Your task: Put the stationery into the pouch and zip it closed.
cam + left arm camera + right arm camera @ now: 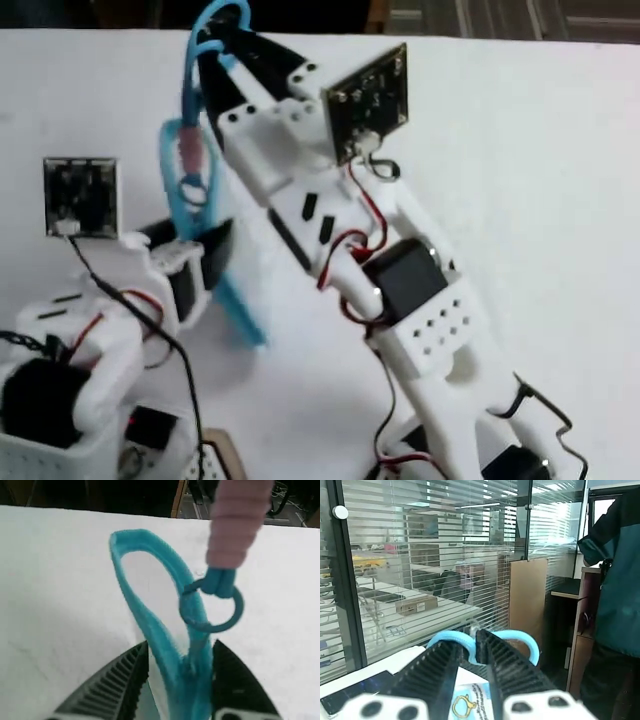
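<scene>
A thin blue looped strap hangs in the air between both arms. My left gripper [205, 262] is low at the left and is shut on the strap's lower part [150, 615], which passes between its fingers [182, 675]. A blue ring dangles from a blue cord with a pink sleeve just beyond them. My right gripper [222, 45] is at the far side, pointing upward, and is shut on the cord's top loop [450, 639] between its ribbed fingers [470, 652]. The pink sleeve [188, 150] hangs between the two grippers.
The white table [540, 150] stretches to the right and back. The right arm's body [420, 300] crosses the middle diagonally. A small wooden block [225, 455] lies at the front edge near the left arm's base.
</scene>
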